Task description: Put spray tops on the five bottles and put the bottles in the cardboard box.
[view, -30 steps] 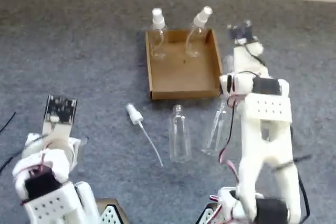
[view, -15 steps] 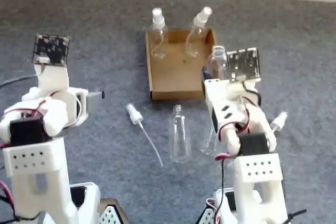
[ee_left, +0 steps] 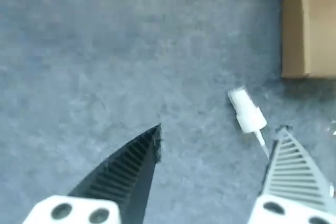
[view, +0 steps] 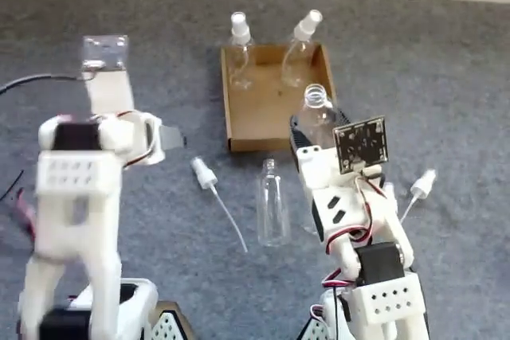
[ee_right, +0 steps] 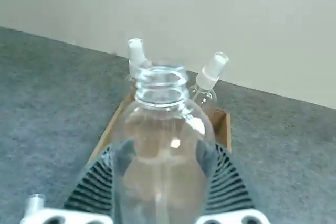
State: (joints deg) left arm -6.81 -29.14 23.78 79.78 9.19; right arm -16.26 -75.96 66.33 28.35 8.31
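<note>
My right gripper (view: 317, 136) is shut on a clear, uncapped bottle (view: 316, 107), held upright at the near right corner of the cardboard box (view: 271, 121). In the right wrist view the bottle (ee_right: 160, 145) stands between the ribbed fingers (ee_right: 92, 190). My left gripper (ee_left: 220, 129) is open above the carpet, a loose spray top (ee_left: 247, 111) close to one fingertip. That spray top (view: 205, 173) lies left of a bare bottle (view: 272, 206) lying on its side. Two capped bottles (view: 239, 49) (view: 299, 47) lean in the box's far end.
A second loose spray top (view: 422, 183) lies on the carpet right of the right arm. The grey carpet (view: 159, 45) spreads open to the left of the box. The left arm's base (view: 80, 197) stands at the front left.
The left arm has lifted and swung right, its gripper now near the spray top. The right arm has lifted and moved left, carrying the bottle over the box's right edge.
</note>
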